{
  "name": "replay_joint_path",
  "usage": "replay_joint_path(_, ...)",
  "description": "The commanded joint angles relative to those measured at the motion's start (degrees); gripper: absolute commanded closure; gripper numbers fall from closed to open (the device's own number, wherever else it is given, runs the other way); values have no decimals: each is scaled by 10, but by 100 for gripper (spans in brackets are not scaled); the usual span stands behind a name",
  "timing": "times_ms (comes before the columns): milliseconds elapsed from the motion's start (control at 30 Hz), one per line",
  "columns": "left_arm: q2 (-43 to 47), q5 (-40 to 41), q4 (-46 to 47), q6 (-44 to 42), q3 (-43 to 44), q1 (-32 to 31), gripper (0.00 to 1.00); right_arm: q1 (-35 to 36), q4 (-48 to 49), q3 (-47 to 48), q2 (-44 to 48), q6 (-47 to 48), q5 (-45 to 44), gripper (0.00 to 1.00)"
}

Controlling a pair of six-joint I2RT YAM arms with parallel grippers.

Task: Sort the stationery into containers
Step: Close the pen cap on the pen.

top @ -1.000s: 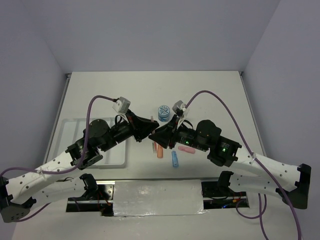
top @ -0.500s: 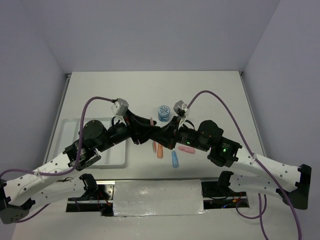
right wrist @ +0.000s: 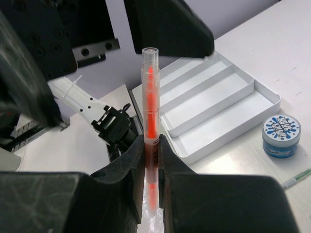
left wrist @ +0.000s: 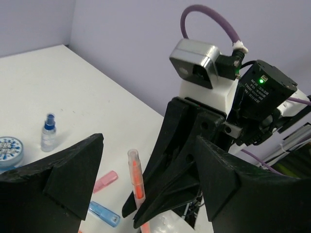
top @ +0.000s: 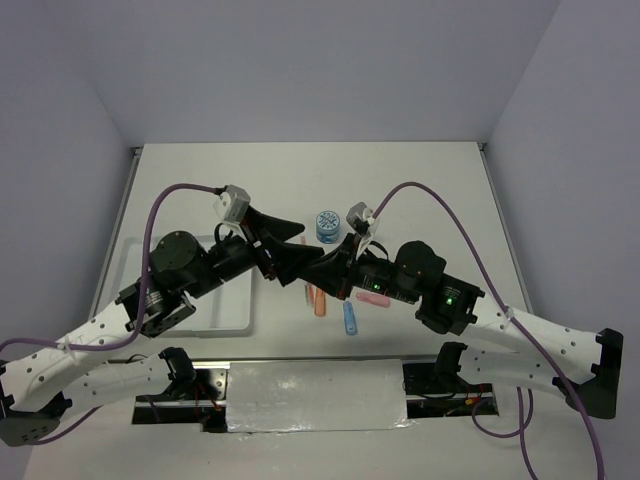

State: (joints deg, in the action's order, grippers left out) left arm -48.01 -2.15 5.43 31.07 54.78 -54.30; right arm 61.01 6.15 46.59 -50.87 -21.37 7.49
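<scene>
Two claws are held close together. The right claw (right wrist: 151, 148) is clamped on an upright orange pen (right wrist: 150, 92). The left claw (left wrist: 149, 145) is spread wide either side of the pen's top. Beyond, a white divided tray (right wrist: 265, 94) and a blue-patterned pot (right wrist: 281, 136) are set on the counter (right wrist: 291, 43).

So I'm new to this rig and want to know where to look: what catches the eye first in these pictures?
Mid-table, the right tool is shut on an orange pen held upright with its clear cap on top. The left tool faces it with jaws wide open, gripping nothing. The white tray lies on the left side of the table, and the compartments in view hold nothing.
</scene>
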Motion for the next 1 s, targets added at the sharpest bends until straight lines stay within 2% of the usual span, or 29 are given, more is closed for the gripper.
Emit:
replay_joint_path(0,3,19,0,-29,34,-2,13,2,6,18,6,4,-3,100)
replay_joint_path(233,-1,19,5,-26,23,-2,42,2,4,18,8,4,-1,100)
replay_joint_path(300,-3,18,5,-24,20,-3,45,2,4,18,7,3,1,100)
replay_joint_path(367,-7,18,8,-21,14,-2,51,2,4,18,9,3,2,100)
replay_joint_path(433,-8,19,10,-17,10,-2,62,2,2,19,10,4,-2,100)
replay_joint_path(500,-8,15,13,-14,4,-3,67,2,-2,22,11,4,-3,100)
replay_joint_path(600,-7,12,16,-10,-3,-2,68,2,-6,30,6,7,-3,100)
replay_joint_path(700,-7,11,10,-7,-5,-2,88,2,-5,35,3,7,-5,100)
replay_joint_path(733,-8,12,7,-6,-3,-2,100,2,-4,38,2,8,-6,100)
replay_joint_path(967,-10,1,-1,5,-11,-3,100,2,-8,96,-26,37,-24,100)
